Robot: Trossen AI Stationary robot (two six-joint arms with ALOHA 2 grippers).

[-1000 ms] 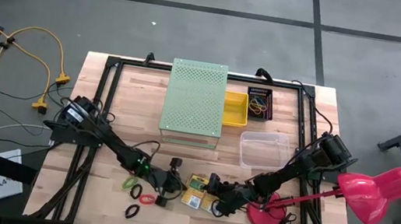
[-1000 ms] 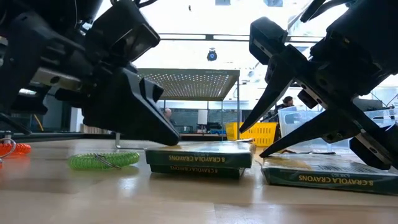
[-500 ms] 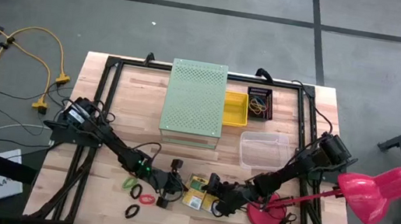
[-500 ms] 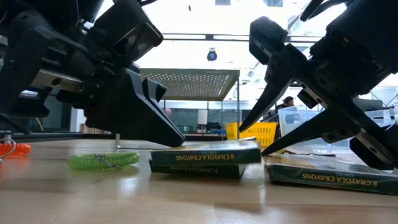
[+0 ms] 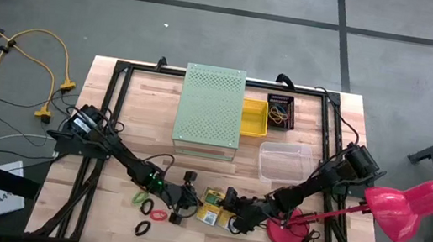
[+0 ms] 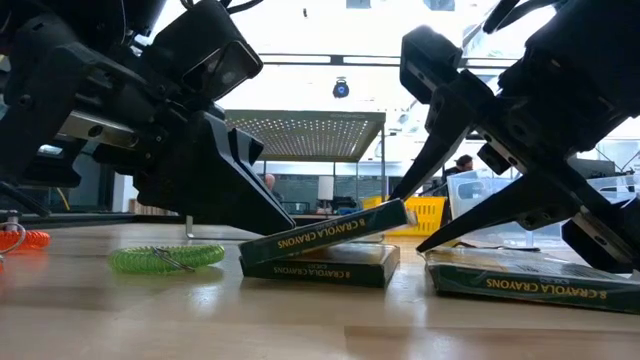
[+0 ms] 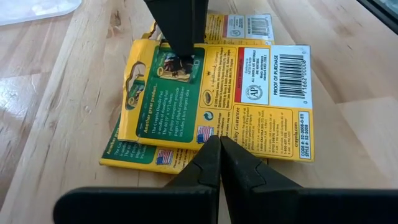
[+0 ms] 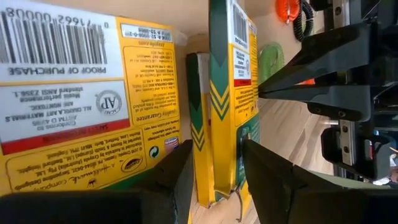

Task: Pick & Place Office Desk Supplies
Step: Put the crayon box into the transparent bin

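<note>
a: starting at the left, what lies on the table?

b: in the low view an orange coil band (image 6: 22,240) at the far left, then a green coil band (image 6: 167,258) flat on the wood. from above, a red band (image 5: 158,213) and a black band (image 5: 142,228) lie near the front edge, beside the green one.

a: and the left gripper (image 5: 184,211)?

b: its fingers are pressed together with nothing between them; the tips (image 7: 219,147) touch the near edge of the upper crayon box (image 7: 217,102).

a: how do the boxes sit?

b: the upper crayon box is tilted, one edge lifted, leaning on the lower crayon box (image 6: 320,268), which lies flat. a third crayon box (image 6: 530,282) lies flat just to the right.

a: the right gripper (image 5: 234,219)?

b: its fingers straddle the raised edge of the upper crayon box, jaws part open, not yet closed on the box; the right wrist view shows the box edge-on between them.

a: further right?

b: the pink desk lamp (image 5: 395,207), base on the table by the right arm. behind stand the pale-green perforated box (image 5: 211,107), a yellow tray (image 5: 254,118) and a clear container (image 5: 285,160).
</note>
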